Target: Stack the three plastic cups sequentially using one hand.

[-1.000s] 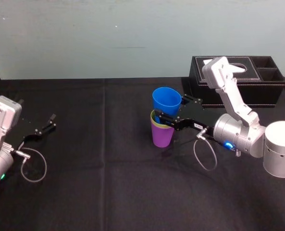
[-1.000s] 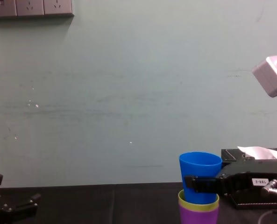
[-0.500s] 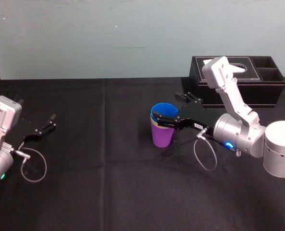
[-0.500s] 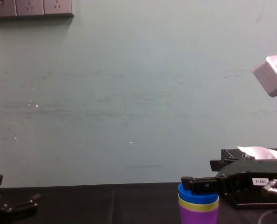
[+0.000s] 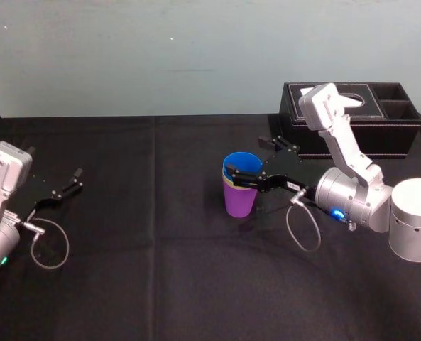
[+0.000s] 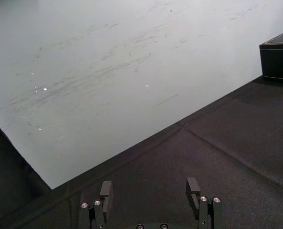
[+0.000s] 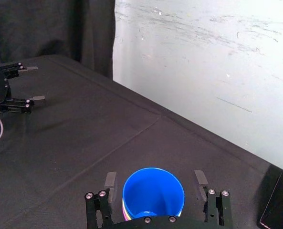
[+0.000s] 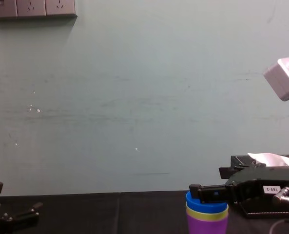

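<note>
Three small tapered tumblers stand nested in one upright stack near the middle of the black cloth-covered table (image 5: 160, 270), as we see from the head. The purple plastic cup (image 5: 239, 204) is at the bottom on the cloth. The yellow-green plastic cup (image 5: 226, 180) shows as a thin rim above it, and the blue plastic cup (image 5: 243, 165) is seated innermost. The right gripper (image 5: 245, 156), black with flat fingers on a grey-white arm, reaches in from the right at rim height, with one finger on each side of the blue cup's mouth. A black tissue box (image 5: 380, 136) sits behind it at the far right. The left gripper (image 5: 74, 179) lies low over the cloth at the far left, well apart from the cups.

From the left wrist, we see the left gripper (image 6: 149, 191) with its fingers spread wide over bare cloth. A corner of the tissue box (image 6: 279, 62) shows far off.

From the right wrist, we look straight down into the blue cup (image 7: 153, 195). The right gripper's fingers (image 7: 110, 182) flank its rim, spread apart with a narrow gap on each side, so they are not clamped on it.

From the chest, we read the stack in bands: blue (image 8: 207, 204) on top, yellow-green (image 8: 207, 212) below it, and purple (image 8: 207, 225) at the bottom. The near finger of the right gripper crosses just in front of the blue rim.
</note>
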### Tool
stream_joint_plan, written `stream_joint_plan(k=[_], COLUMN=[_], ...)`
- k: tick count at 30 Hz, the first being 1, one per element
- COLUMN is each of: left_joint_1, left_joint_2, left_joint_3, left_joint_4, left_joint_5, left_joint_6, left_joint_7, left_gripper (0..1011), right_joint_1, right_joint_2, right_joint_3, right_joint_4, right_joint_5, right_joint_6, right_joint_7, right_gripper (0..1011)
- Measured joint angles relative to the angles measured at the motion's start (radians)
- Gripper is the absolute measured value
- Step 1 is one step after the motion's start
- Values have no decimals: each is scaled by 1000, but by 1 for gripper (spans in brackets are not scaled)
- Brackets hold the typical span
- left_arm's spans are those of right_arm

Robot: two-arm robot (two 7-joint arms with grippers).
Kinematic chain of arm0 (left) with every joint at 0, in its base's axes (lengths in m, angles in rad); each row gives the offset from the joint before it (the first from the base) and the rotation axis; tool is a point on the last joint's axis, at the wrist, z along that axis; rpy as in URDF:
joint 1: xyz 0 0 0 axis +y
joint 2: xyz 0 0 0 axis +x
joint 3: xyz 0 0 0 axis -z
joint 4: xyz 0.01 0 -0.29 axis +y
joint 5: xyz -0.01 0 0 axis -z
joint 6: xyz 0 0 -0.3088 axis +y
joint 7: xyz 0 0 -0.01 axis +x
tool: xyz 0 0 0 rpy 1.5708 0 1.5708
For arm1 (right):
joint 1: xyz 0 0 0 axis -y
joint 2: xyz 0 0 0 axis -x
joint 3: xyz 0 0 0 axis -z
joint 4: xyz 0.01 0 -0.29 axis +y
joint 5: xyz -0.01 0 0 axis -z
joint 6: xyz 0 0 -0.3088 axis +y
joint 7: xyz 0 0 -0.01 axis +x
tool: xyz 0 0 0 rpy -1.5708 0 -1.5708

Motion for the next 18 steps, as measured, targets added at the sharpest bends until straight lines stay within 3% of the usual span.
stream_joint_plan(k=[9, 18], left_joint_1=[0, 0], left_joint_2=[0, 0], left_joint_3=[0, 0], left_joint_4=[0, 0], left_joint_5=[0, 0], left_joint_6=[0, 0], left_joint_7=[0, 0], left_gripper=[1010, 1010], right_joint_1=[-15, -102], right_joint_2=[0, 12], right_joint_3=[14, 85], right_joint_4=[-20, -96], right_joint_5=[0, 16], right_joint_6=[-9, -33], right_joint_7=[-18, -81], right_gripper=[1000, 1000])
